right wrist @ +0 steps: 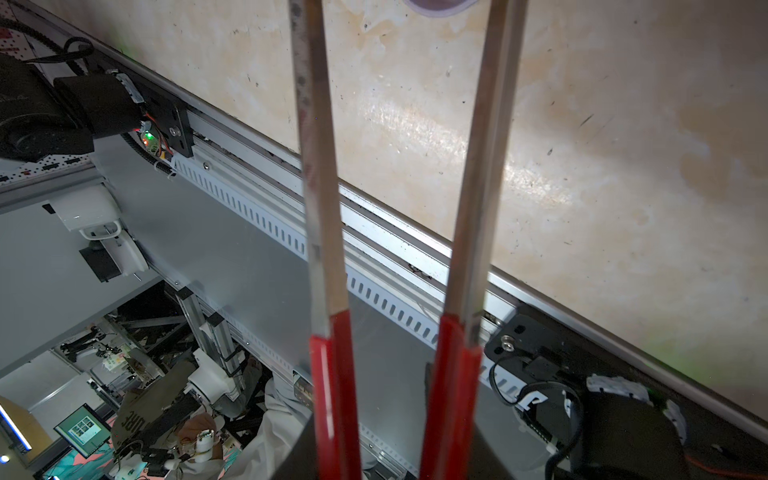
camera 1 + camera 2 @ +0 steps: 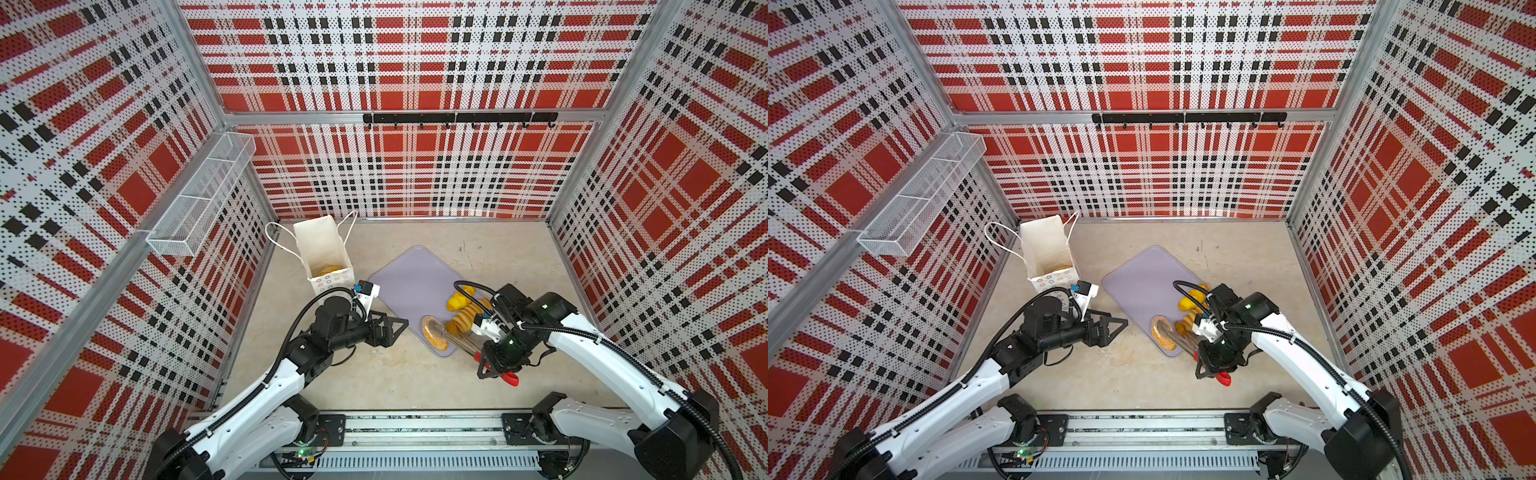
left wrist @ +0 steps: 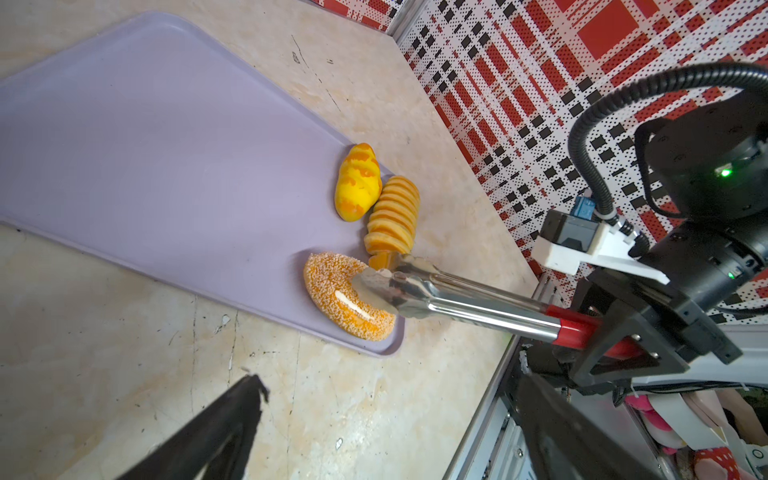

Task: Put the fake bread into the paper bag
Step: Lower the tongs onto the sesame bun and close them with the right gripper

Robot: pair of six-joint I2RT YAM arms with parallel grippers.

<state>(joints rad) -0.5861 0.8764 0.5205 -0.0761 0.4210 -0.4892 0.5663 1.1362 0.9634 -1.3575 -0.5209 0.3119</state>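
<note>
1. Here, golden toy breads lie close together at the near end of a lilac plastic tray (image 3: 145, 145): a seeded oval bun (image 3: 347, 297), a ridged long loaf (image 3: 392, 220) and a yellow scored bun (image 3: 357, 183). More yellow bread (image 2: 330, 270) shows at the bottom of the tall white paper bag (image 2: 322, 245), which stands upright near the left wall.
2. The right gripper (image 2: 496, 372) is clamped on the red handles of the metal tongs (image 3: 457, 299), whose tips rest on the seeded bun's edge. The left gripper (image 2: 392, 332) stands wide apart and empty over the table, between bag and tray.
3. The beige marbled tabletop (image 2: 415, 374) is enclosed by red, white and black plaid perforated walls (image 2: 415, 178). A white wire-mesh basket (image 2: 199, 191) hangs on the left wall, and a black hook rail (image 2: 459, 118) runs along the back.
</note>
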